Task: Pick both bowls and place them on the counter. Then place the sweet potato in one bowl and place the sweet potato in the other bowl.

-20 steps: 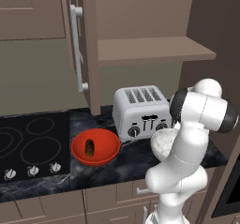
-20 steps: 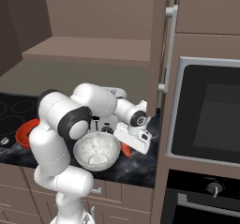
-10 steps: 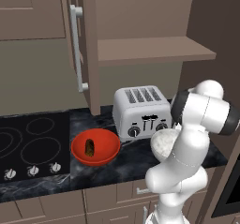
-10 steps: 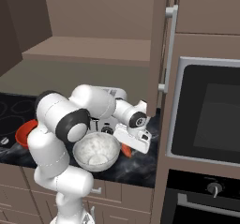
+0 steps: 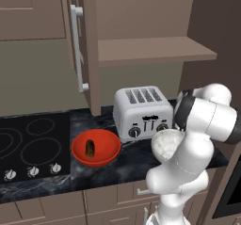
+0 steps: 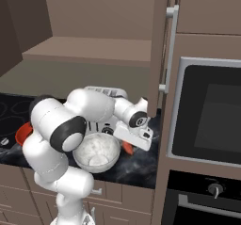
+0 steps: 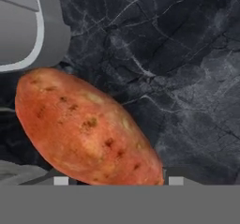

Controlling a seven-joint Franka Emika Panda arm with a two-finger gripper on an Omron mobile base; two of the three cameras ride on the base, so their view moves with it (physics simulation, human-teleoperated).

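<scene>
- My fingertips (image 7: 61,181) sit at the lower frame edge of the hand view, one on each side of the sweet potato (image 7: 86,129). The jaws stand part open around it. I cannot tell whether the pads are touching its skin.
- The sweet potato lies on the counter (image 7: 187,78), long axis skewed across my jaws.
- In the right base view my gripper (image 6: 136,141) is low on the counter, just beside the marbled bowl (image 6: 96,152), with the toaster (image 5: 141,108) close behind.
- The red bowl (image 5: 95,147) sits by the cooktop (image 5: 28,146) and already holds a dark potato-like item (image 5: 89,148).
- Risk: the skewed, tapered body may roll or squirt out when the jaws close. Cause: off-centre contact on a rounded surface.
- Risk: lifting sideways may strike the marbled bowl's rim or the toaster. Cause: tight clearance on those sides.
- Risk: the open cabinet door (image 6: 160,54) hangs above my wrist and limits a tall lift.
- Open room: the bare counter toward the oven (image 6: 207,116) and a straight, short rise.
</scene>
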